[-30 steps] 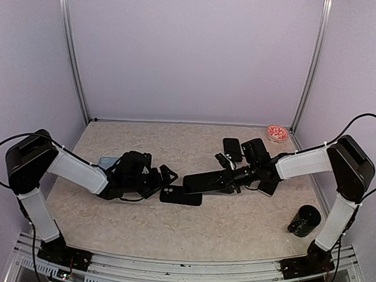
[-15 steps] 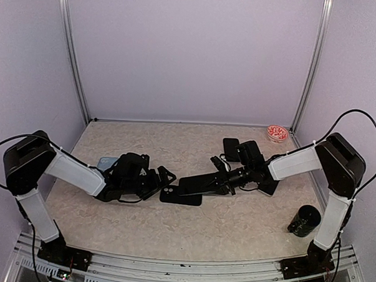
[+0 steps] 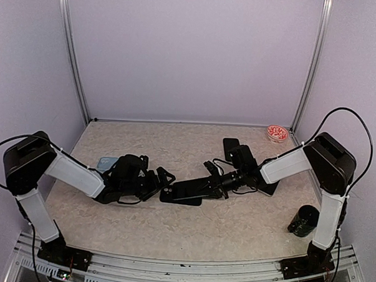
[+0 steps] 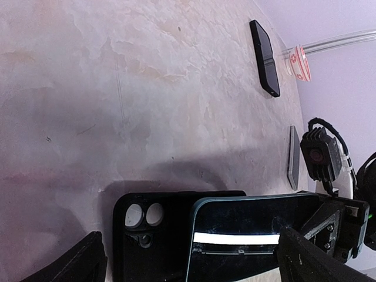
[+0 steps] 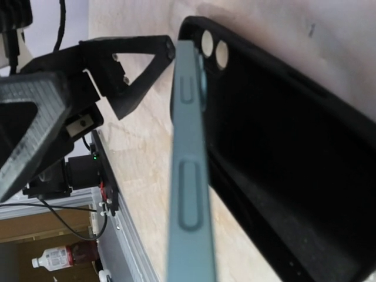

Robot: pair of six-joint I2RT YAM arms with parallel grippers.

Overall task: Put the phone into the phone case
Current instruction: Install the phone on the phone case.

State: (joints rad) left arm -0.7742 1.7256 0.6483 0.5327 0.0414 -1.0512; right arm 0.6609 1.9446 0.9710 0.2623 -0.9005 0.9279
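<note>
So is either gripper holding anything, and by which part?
The right gripper holds the phone by its bottom end. The left gripper is open, holding nothing.

The slim teal-edged slab phone (image 4: 247,223) has a glossy black screen crossed by one white streak of reflection, while the matte black moulded phone case (image 4: 150,249) shows two pale round lens holes. The flat stone-look tabletop (image 3: 175,147) is beige, mottled with cream veins, and the smooth panel walls (image 3: 192,54) are lilac. The small round dish (image 3: 277,133) is patterned red and white, the short cylinder (image 3: 304,221) black.
</note>
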